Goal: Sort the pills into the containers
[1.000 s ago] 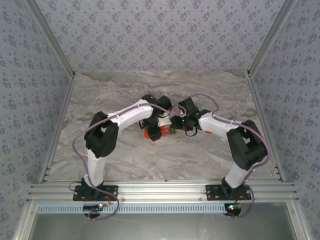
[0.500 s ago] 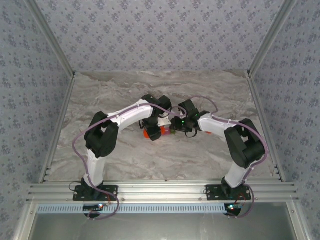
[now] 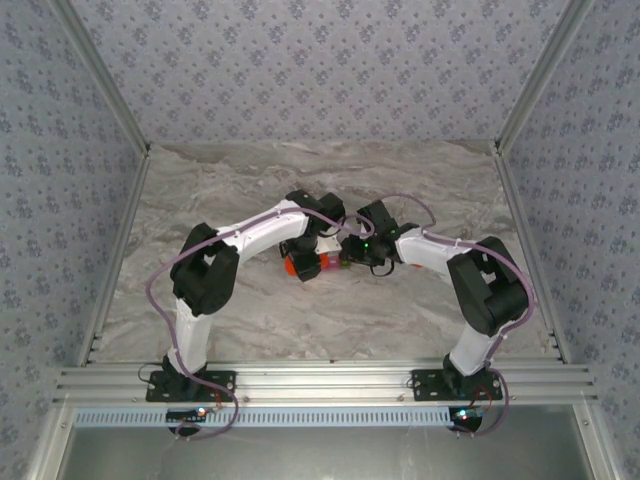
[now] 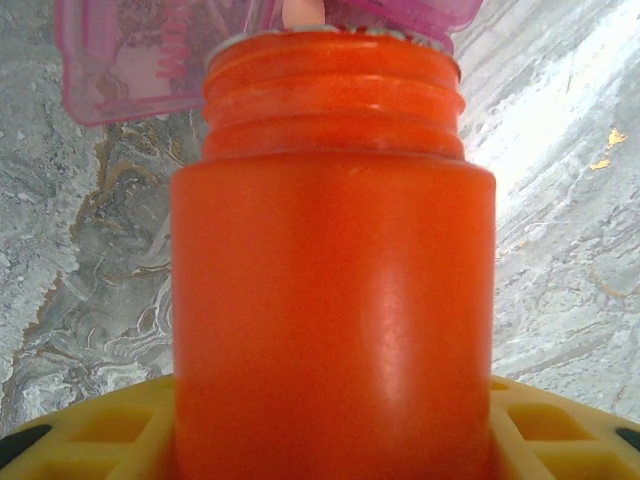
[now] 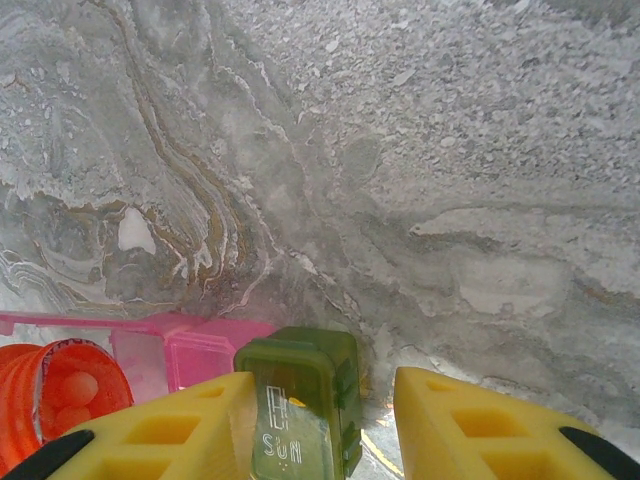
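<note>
My left gripper (image 4: 330, 445) is shut on the orange bottle (image 4: 330, 270), which lies tipped with its open mouth at the pink compartment (image 4: 130, 60) of the containers. A pale pill (image 4: 303, 10) shows at the bottle's mouth. In the right wrist view more pills (image 5: 77, 388) lie inside the bottle (image 5: 40, 395). My right gripper (image 5: 325, 405) is open and straddles the olive-green compartment (image 5: 300, 395). The left finger (image 5: 170, 430) touches it, and a gap remains on the other side. From above, both grippers (image 3: 303, 250) (image 3: 352, 255) are close together at mid-table, the left one over the bottle (image 3: 300, 266).
The pink compartment's (image 5: 200, 355) lid (image 5: 90, 323) stands open beside the green one. The marble table (image 3: 400, 180) is walled by patterned panels. A metal rail (image 3: 320, 380) runs along the near edge.
My right gripper has shifted a little left, closer to the containers and the bottle. The left arm and the bottle have stayed in place.
</note>
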